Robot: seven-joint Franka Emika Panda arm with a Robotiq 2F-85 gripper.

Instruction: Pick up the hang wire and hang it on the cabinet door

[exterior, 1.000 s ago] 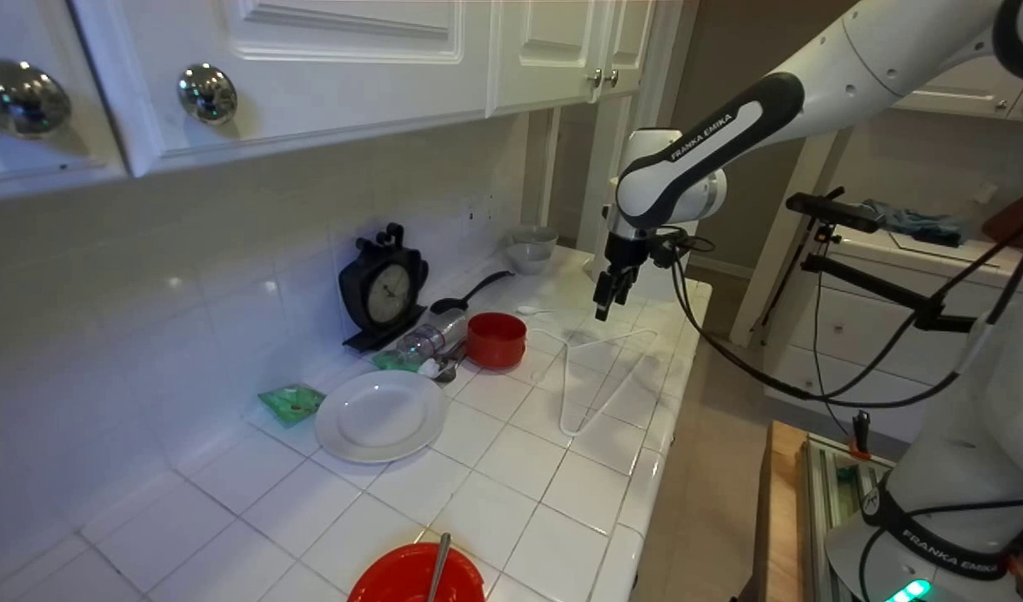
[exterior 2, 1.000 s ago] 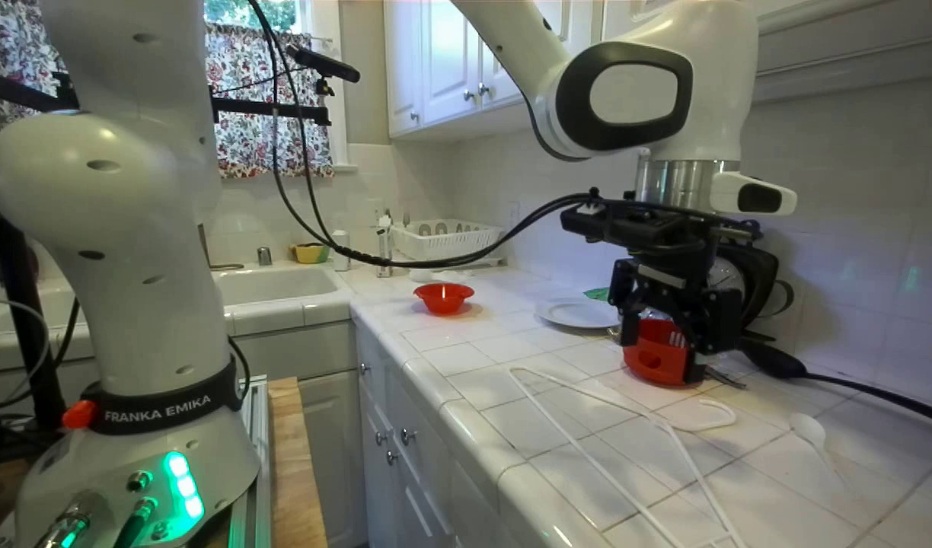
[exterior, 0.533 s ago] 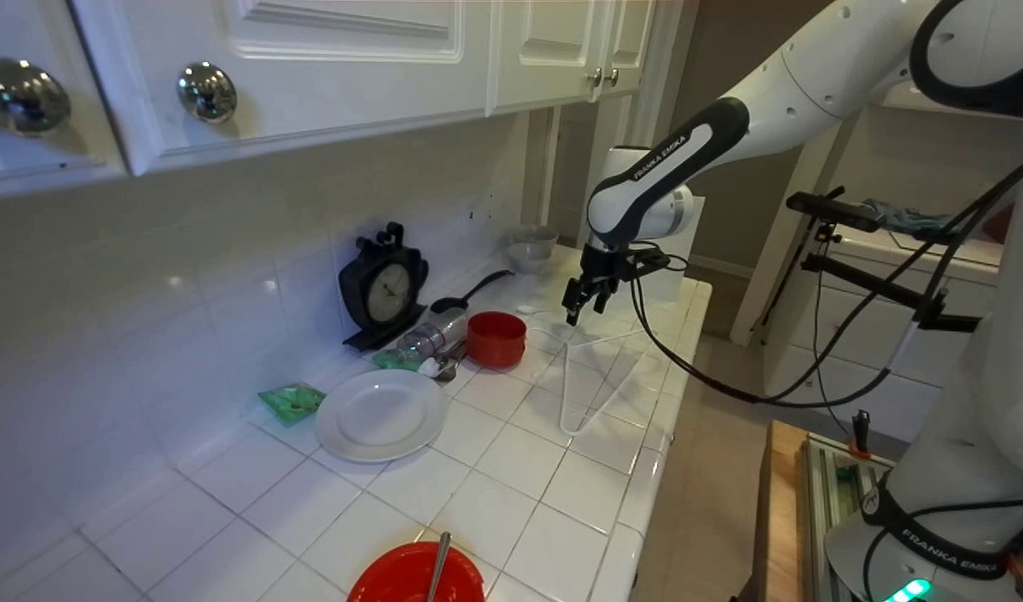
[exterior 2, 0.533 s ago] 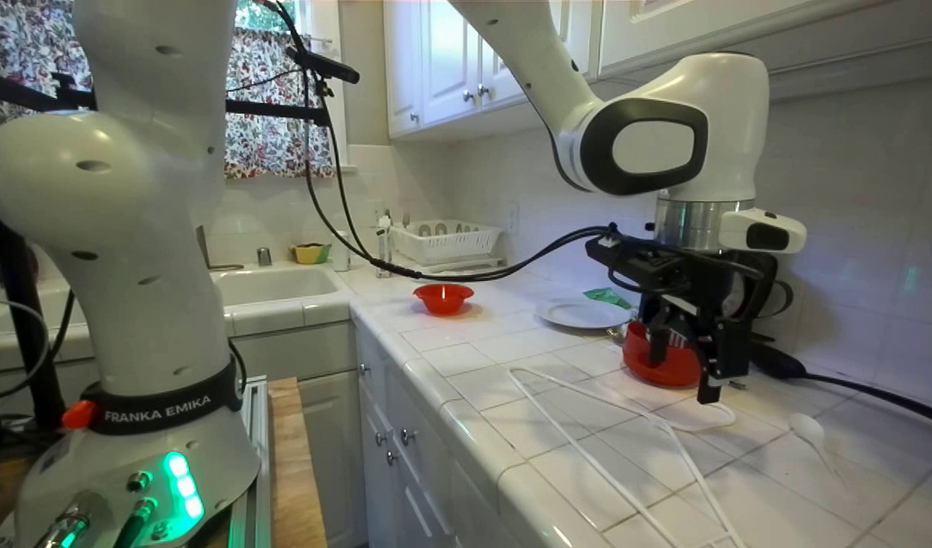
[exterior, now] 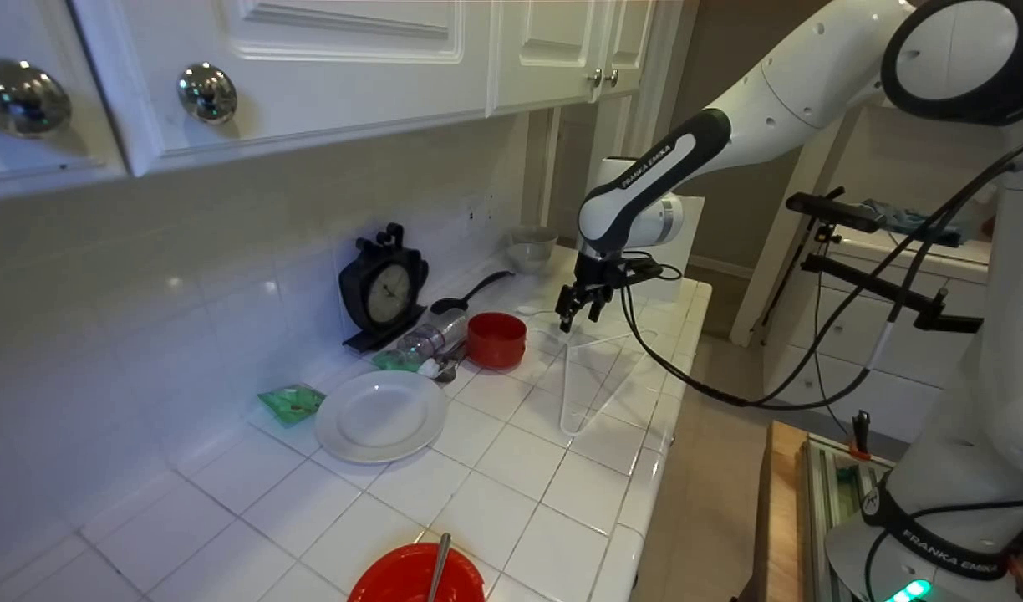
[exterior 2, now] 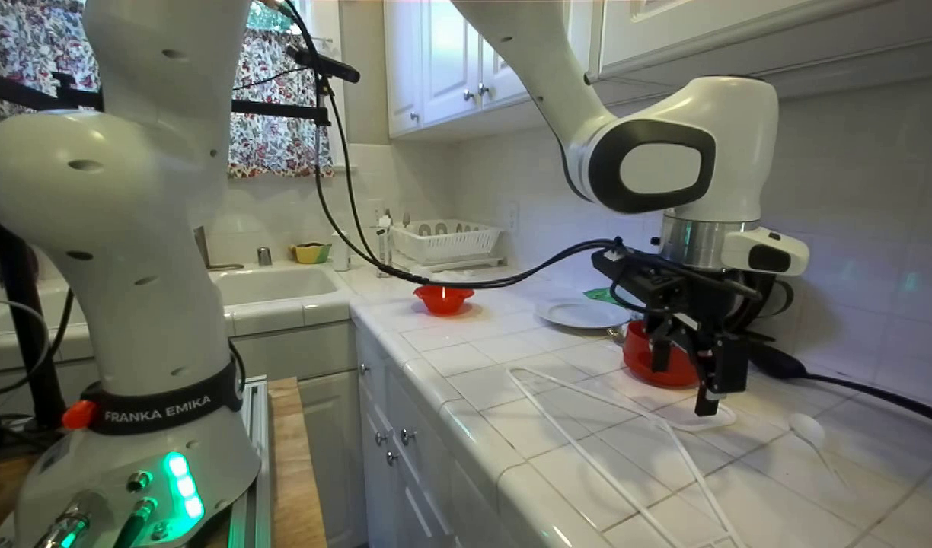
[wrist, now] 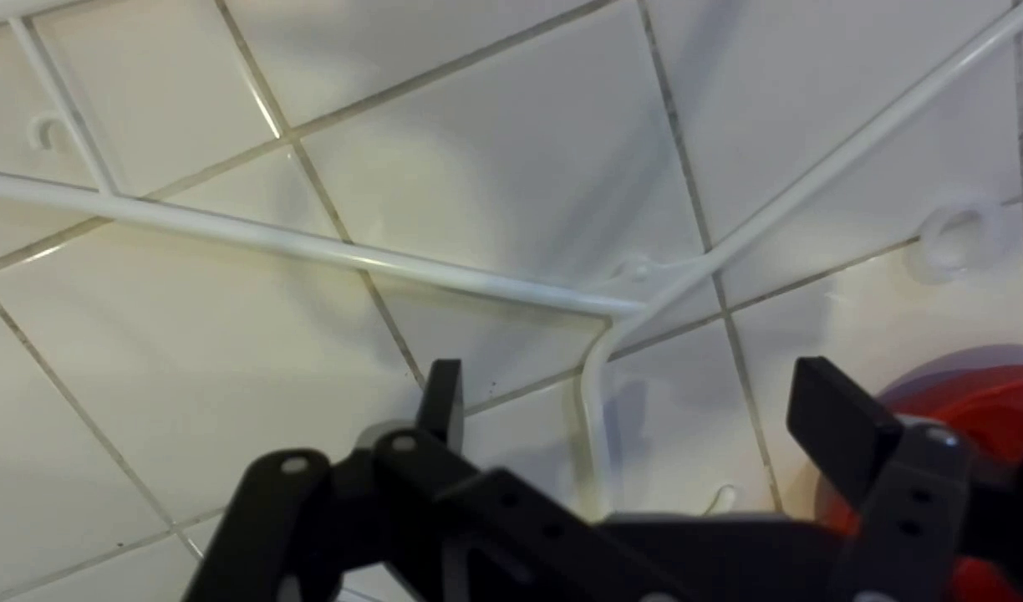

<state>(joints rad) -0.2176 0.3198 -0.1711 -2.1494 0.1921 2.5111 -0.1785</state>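
While wide agape and empty, the claw (wrist: 631,382) above the hanger (wrist: 478,280), white tile (exterior 2: 483,387) between hanger and counter edge (exterior 2: 470,428).

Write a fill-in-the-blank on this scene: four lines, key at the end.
The hanger lying on the counter is coloured ____.
The pincer is not shut but ____.
The container and the bowl are both coloured ____.
Of the bowl and the plate, the ____ is nearer the sink.

Missing words: white; open; red; bowl.
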